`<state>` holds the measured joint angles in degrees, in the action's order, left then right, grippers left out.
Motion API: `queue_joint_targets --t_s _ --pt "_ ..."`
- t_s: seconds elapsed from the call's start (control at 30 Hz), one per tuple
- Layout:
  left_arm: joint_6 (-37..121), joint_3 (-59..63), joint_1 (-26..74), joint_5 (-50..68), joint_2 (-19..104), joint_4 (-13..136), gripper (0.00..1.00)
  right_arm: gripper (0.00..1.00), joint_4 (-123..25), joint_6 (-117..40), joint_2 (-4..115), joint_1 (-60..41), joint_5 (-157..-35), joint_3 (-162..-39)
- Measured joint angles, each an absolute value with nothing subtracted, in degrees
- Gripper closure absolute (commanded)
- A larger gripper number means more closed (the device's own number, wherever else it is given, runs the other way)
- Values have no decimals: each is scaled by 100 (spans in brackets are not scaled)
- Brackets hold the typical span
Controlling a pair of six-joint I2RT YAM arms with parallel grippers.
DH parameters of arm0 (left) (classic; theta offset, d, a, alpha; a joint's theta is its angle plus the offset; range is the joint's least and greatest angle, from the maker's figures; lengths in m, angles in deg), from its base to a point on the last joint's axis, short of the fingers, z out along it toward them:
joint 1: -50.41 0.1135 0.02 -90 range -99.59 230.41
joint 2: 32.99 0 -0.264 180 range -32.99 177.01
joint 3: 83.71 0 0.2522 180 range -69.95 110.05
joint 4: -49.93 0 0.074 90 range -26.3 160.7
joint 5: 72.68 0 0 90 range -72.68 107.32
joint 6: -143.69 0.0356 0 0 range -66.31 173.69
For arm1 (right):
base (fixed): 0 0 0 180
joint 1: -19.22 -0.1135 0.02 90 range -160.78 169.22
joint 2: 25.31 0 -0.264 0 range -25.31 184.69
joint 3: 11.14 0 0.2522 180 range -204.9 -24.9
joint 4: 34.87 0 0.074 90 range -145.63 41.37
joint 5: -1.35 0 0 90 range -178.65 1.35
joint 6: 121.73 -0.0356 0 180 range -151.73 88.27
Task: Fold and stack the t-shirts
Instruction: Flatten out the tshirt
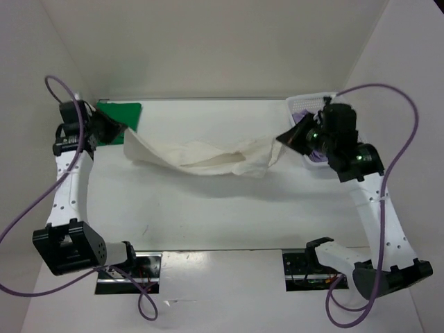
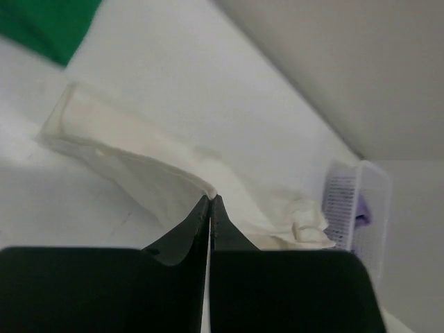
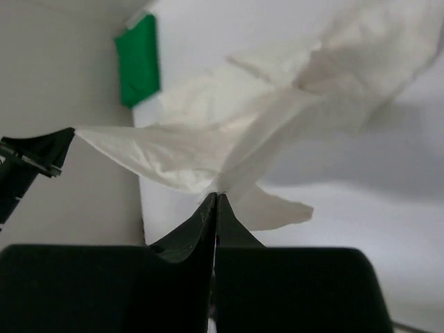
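The white/cream t-shirt [image 1: 201, 158] hangs stretched above the table between both grippers, sagging in the middle. My left gripper [image 1: 118, 129] is shut on its left end; the left wrist view shows the jaws [image 2: 210, 200] pinching the cloth [image 2: 139, 173]. My right gripper [image 1: 286, 139] is shut on its right end, and the right wrist view shows the pinch [image 3: 216, 196] on the cloth [image 3: 208, 146]. The green t-shirt [image 1: 121, 119] lies folded flat at the back left. The lavender t-shirt [image 2: 362, 211] lies in the basket, mostly hidden.
A white mesh basket [image 1: 305, 105] stands at the back right, partly behind my right arm. White walls enclose the table on the left, back and right. Two dark cut-outs [image 1: 132, 272] sit at the near edge by the arm bases.
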<state>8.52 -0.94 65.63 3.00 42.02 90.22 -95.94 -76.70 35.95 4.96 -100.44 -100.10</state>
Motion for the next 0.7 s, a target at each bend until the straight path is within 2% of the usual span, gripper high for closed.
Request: queue_joint_targets --t_s 0.3,0.43,0.53,0.7 --pt "719 3272 6541 -481 4427 9455 100 100 -10180 -7187 4792 455 -9045 -15144" --pt "531 4013 6769 -745 4438 9337 100 100 -10224 -7071 5293 446 -8815 -16983" --pt "409 4129 6937 -861 4446 9225 100 100 -10108 -7019 5415 474 -8741 -17413" --pt "304 3364 6970 -881 4518 8790 100 100 -9577 -6955 5830 1075 -9228 -16849"
